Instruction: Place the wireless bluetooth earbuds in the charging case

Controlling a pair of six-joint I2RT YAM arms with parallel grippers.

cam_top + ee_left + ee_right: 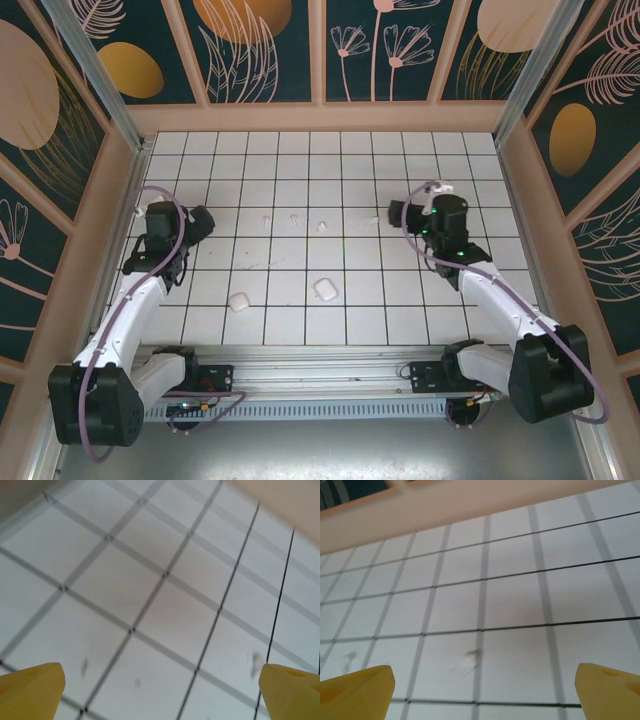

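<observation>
Three tiny white earbuds [293,218] are seen lying on the tiled table [330,160] between the two arms. A fourth may lie nearer the right arm, though it is too small to be sure. A white case [326,290] and a second case [238,300] are set closer to the bases. The left gripper [160,695] and the right gripper [480,690] are both spread wide, with nothing held.

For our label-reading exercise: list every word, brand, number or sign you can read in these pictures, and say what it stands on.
No readable text anywhere.
Left case, right case, earbuds: too small to show any marking.
Wall panels: plant drawings, no letters.
Tiled table: grid lines and smudges, no print.
Left arm's yellow fingers: plain.
</observation>
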